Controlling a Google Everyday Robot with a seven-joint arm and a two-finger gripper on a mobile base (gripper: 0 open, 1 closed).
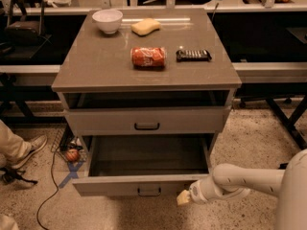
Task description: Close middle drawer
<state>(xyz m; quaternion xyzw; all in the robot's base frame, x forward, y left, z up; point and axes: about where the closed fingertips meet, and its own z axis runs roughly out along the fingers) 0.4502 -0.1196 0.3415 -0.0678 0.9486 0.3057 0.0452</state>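
Note:
The middle drawer is pulled far out of the grey cabinet. Its dark grey inside is bare, and its flat front carries a small black bar handle. The top drawer above it stands out a little, with a dark gap under the countertop. The lowest drawer is hidden below the open one. My gripper is low at the right end of the middle drawer's front, at or just before its face. My white arm reaches in from the right.
On the cabinet top lie a white bowl, a yellow sponge, a red can on its side and a dark snack bar. A person's leg and shoe, a cable and a blue tape mark are on the floor to the left. Table legs stand to the right.

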